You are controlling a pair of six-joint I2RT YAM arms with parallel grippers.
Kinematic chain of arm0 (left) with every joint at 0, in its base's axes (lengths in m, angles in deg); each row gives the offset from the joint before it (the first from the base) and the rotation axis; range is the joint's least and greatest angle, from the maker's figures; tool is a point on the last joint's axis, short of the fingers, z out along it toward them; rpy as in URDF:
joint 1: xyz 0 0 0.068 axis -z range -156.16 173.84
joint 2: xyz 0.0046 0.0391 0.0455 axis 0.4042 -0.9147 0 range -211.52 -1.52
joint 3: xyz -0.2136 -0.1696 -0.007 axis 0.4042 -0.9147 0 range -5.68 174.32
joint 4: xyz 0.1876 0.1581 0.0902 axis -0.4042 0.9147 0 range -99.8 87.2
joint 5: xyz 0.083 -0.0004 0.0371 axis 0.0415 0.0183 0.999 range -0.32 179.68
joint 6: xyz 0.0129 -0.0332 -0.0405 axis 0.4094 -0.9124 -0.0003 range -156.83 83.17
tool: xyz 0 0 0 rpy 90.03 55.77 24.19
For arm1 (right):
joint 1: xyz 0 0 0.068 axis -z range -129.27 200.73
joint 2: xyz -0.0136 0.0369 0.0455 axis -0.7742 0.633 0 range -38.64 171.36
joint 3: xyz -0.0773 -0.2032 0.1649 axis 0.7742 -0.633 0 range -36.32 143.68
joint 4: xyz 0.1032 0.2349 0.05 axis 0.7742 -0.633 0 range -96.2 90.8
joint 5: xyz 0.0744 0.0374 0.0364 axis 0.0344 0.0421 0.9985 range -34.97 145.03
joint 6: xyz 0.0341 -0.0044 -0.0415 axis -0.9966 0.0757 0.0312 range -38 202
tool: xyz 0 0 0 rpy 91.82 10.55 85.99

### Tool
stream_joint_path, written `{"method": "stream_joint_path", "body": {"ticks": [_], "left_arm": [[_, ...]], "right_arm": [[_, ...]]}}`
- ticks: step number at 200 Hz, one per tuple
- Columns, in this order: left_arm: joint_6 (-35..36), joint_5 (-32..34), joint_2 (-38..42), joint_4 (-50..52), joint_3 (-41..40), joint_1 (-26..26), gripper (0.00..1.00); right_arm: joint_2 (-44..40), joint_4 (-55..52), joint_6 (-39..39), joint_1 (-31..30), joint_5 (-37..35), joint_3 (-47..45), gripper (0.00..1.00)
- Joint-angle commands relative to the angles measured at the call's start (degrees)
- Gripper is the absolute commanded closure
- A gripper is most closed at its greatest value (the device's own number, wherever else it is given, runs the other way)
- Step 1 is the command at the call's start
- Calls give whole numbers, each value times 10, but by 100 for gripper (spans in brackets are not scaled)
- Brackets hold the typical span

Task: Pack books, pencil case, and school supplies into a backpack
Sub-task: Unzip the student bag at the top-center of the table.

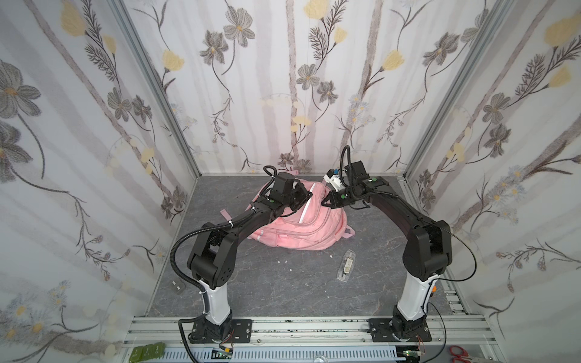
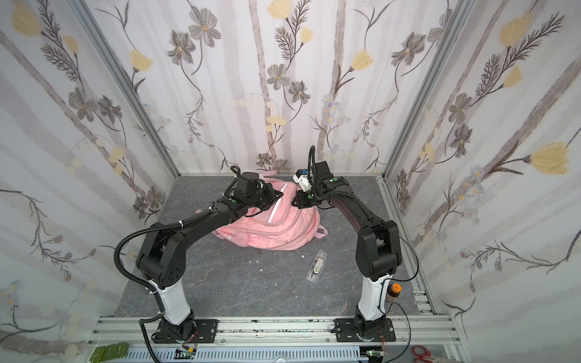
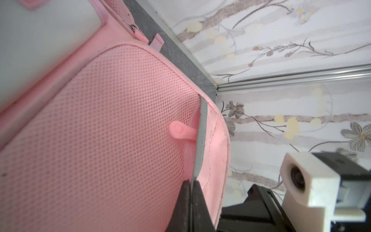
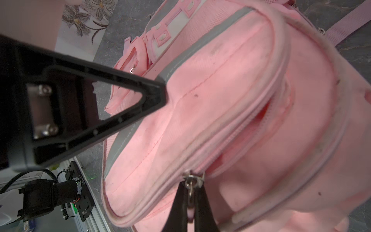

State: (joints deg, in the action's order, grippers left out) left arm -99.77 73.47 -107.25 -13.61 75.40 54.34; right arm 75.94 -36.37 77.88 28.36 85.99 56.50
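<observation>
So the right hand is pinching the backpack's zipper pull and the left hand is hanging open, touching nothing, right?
Not quite. The left hand isn't open. The left wrist view shows it shut on the grey trim edging a mesh pocket on the backpack. The rest is right: the right hand is pinching the zipper pull.
</observation>
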Motion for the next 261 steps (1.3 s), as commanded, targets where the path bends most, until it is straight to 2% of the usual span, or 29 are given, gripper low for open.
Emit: {"method": "stream_joint_path", "body": {"ticks": [1,36,79,104,134,147,159,178,208,224,246,261], "left_arm": [[-45,134,9,-41,18,2,100],[-74,223,-5,10,94,26,100],[-131,277,-49,44,187,51,100],[-134,322,-63,81,235,71,100],[-158,324,-70,92,236,80,100],[-149,320,-62,95,220,80,100],[-124,321,-45,96,197,78,100],[-70,290,-25,96,167,71,100],[-20,167,-7,59,126,45,100],[-6,121,6,26,97,35,100],[-14,60,13,-38,60,18,100],[-35,14,9,-100,43,8,100]], "right_arm": [[-29,22,-30,-18,11,-36,100],[-82,96,-76,-53,12,-108,100],[-132,220,-146,-79,4,-195,100],[-156,322,-205,-85,15,-254,100],[-158,419,-269,-85,46,-297,100],[-159,422,-277,-82,49,-302,100],[-168,407,-275,-80,40,-305,95],[-195,378,-269,-74,25,-313,82],[-258,310,-268,-62,-4,-331,67],[-303,265,-265,-62,-53,-349,59],[-363,194,-287,-62,-154,-384,49],[-391,141,-310,-64,-211,-403,48]]}}
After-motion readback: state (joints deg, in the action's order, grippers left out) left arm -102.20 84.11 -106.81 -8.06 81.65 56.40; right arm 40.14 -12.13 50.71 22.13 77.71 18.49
